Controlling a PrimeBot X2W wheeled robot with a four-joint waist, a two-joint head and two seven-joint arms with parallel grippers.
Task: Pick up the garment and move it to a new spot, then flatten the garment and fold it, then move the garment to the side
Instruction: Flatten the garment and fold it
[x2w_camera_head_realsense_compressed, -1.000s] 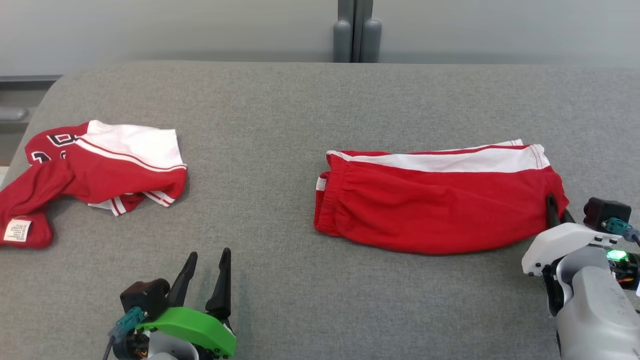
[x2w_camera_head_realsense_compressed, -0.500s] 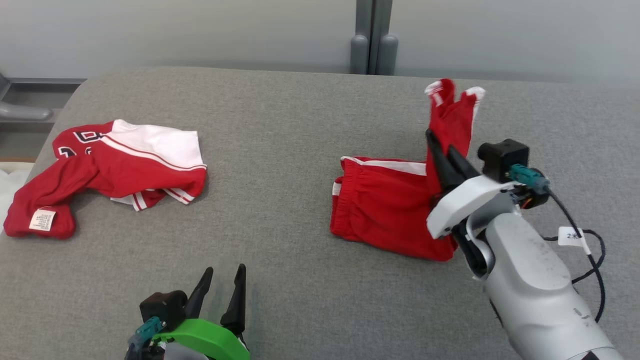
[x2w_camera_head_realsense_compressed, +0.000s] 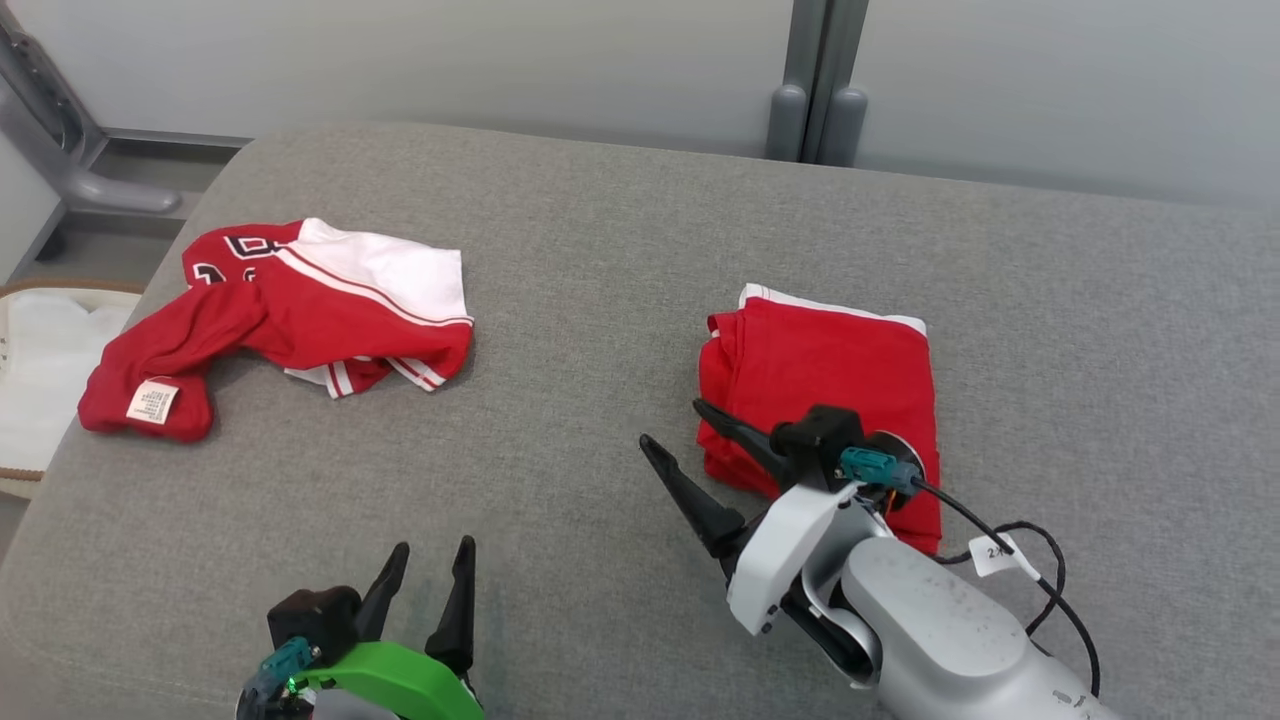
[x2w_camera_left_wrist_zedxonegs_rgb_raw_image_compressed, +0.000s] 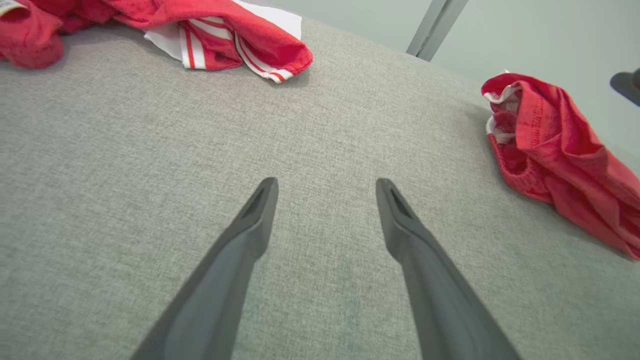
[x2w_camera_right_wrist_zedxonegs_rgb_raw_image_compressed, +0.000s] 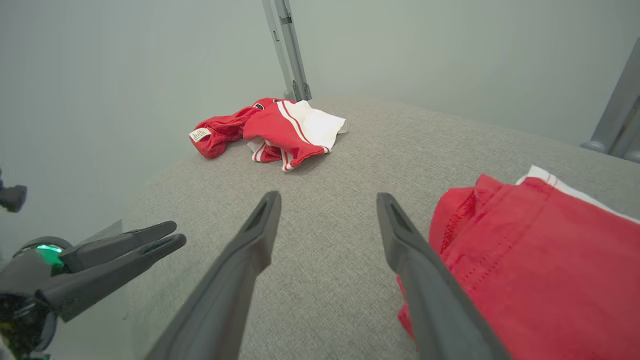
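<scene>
Now, head view: the folded garment (x2w_camera_head_realsense_compressed: 830, 390) lies centre-right; the right gripper (x2w_camera_head_realsense_compressed: 671, 422), spread wide and empty, sits at its lower-left edge. Left wrist view: left gripper (x2w_camera_left_wrist_zedxonegs_rgb_raw_image_compressed: 326, 184) wide too, garment at right. Right wrist view: garment lower right; pinch every layer so the fold survives.
</scene>
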